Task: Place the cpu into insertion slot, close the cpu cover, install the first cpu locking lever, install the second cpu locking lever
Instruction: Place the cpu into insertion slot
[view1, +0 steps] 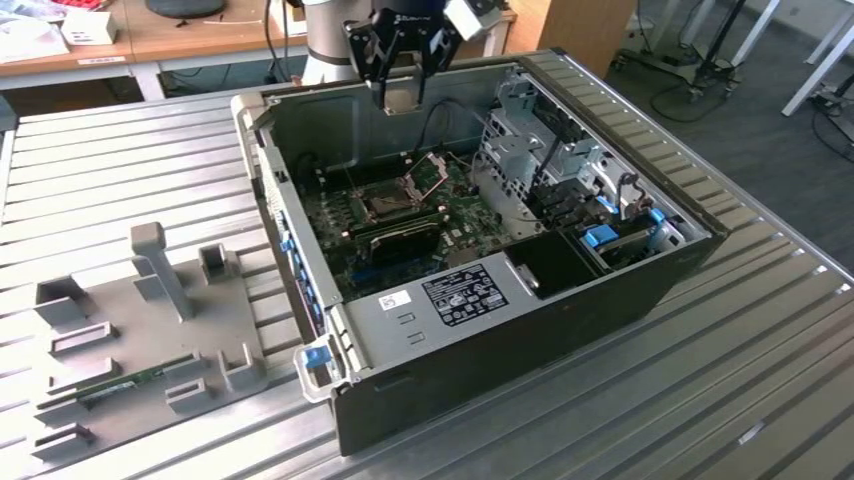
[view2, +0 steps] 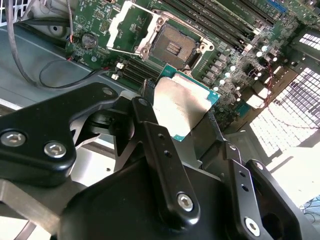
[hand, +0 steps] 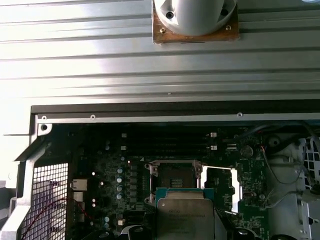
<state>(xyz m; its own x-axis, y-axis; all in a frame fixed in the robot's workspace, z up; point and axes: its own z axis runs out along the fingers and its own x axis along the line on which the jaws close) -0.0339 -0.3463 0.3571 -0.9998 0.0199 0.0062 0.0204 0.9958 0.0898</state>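
Observation:
My gripper (view1: 400, 98) hangs over the open computer case, shut on the cpu (view2: 182, 100). The cpu is a flat square chip with a dull silver top and a green rim, pinched by its edges between the black fingers (view2: 150, 125). Below it on the green board lies the insertion slot (view2: 175, 45), a bare black square socket with a silvery rim, with nothing in it. The cpu cover (view2: 115, 20) is swung open and lies beside the socket. In the first wrist view the cpu (hand: 185, 215) sits a little short of the insertion slot (hand: 173, 177), with the cpu cover (hand: 220, 169) beside it. In the exterior view, the slot (view1: 380, 203) and raised cover (view1: 427, 172) lie beneath the gripper.
The case walls (view1: 274, 150) ring the board, with a drive cage (view1: 534, 150) and cables on the exterior view's right. Long black memory slots (view2: 220, 20) run beside the socket. A grey fixture plate (view1: 134, 330) rests on the ribbed metal table (view1: 747, 360).

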